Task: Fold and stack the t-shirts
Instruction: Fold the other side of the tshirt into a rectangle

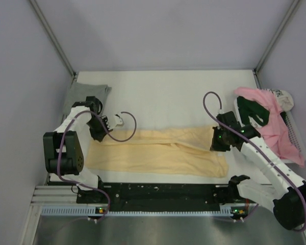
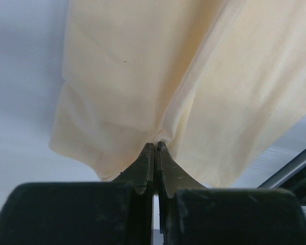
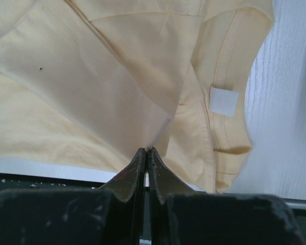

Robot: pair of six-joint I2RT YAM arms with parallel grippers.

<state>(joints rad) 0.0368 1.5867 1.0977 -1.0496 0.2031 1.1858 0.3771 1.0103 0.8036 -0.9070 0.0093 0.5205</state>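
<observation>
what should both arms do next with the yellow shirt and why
Probably open both grippers and let go of the yellow shirt, then grasp it again. The left gripper and right gripper are each shut on its cloth, near its far edge at opposite ends. The shirt lies spread wide across the table, not yet compact.
</observation>
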